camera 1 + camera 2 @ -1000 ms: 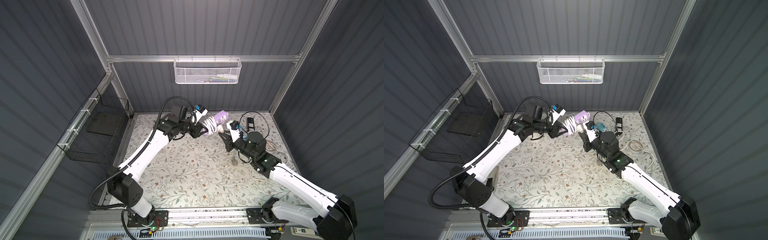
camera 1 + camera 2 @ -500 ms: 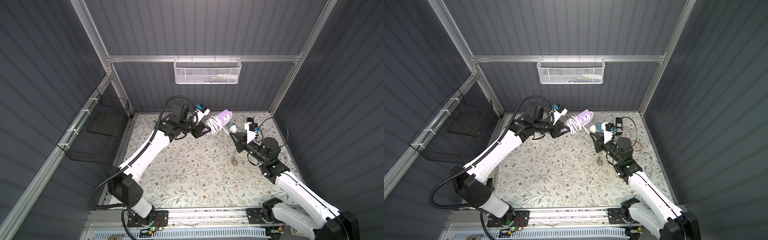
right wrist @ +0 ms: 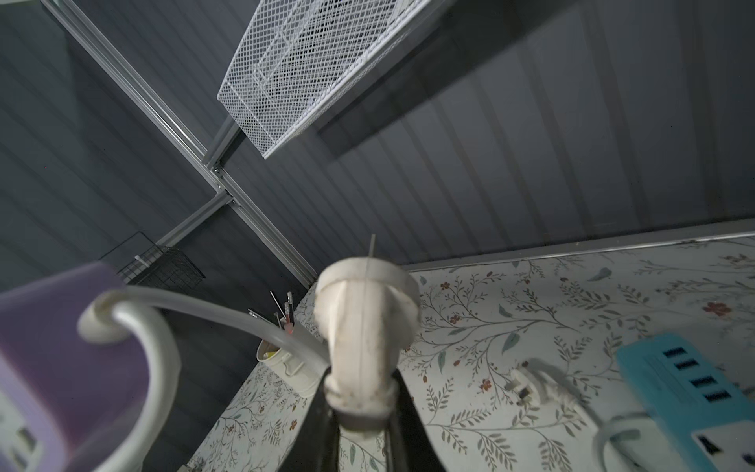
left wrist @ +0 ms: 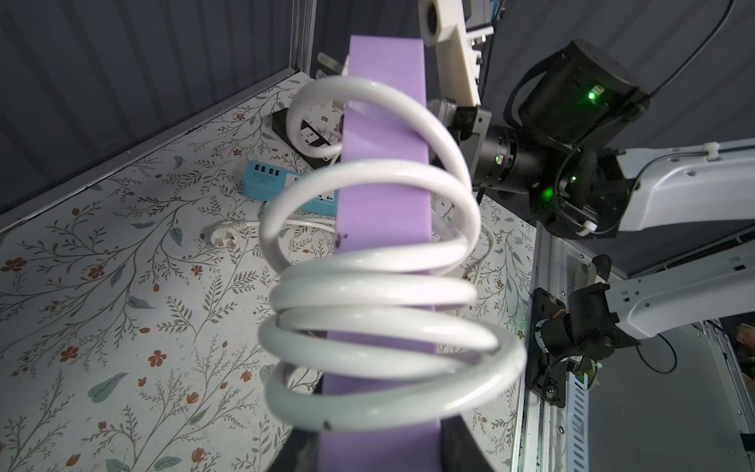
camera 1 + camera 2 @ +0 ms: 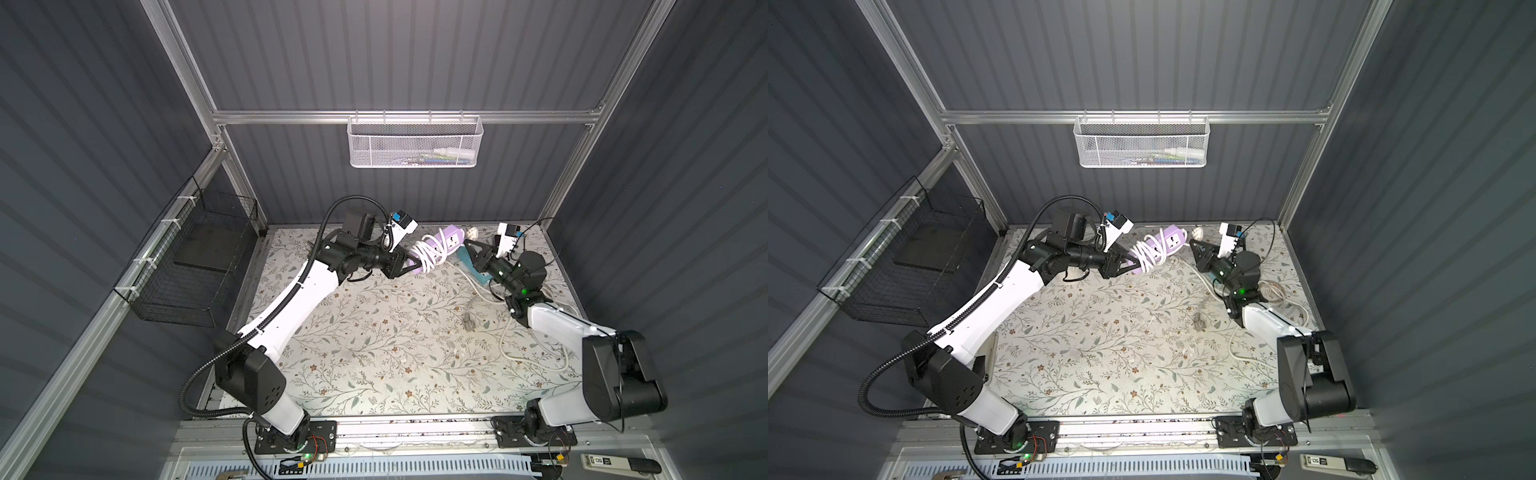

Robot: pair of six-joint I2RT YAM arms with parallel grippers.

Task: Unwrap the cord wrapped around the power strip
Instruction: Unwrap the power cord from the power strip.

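Note:
A purple power strip (image 5: pixel 451 237) (image 5: pixel 1170 241) hangs in the air over the back of the table. My left gripper (image 5: pixel 405 266) (image 5: pixel 1130 263) (image 4: pixel 380 453) is shut on its near end. A white cord (image 5: pixel 430 254) (image 5: pixel 1148 254) (image 4: pixel 367 294) coils round the strip (image 4: pixel 384 122) in several loose loops. The cord's white plug (image 5: pixel 471 230) (image 5: pixel 1198 230) (image 3: pixel 367 310) sits between the fingers of my right gripper (image 5: pixel 468 244) (image 5: pixel 1194 244) (image 3: pixel 363 408), which is shut on it just right of the strip's far end. A free stretch of cord (image 3: pixel 196 306) runs from the plug to the strip (image 3: pixel 49 347).
A blue power strip (image 5: pixel 478 272) (image 4: pixel 278 180) (image 3: pixel 694 388) and a black one (image 4: pixel 302 135) lie on the table at the back right, with loose white cords (image 5: pixel 536 349) and another plug (image 4: pixel 222 237). A white wire basket (image 5: pixel 415 143) hangs on the back wall. A black wire basket (image 5: pixel 195 266) hangs at the left.
My right arm has folded back to the right, and its gripper has carried the plug a little right and toward the back wall. The left gripper and the strip have barely moved.

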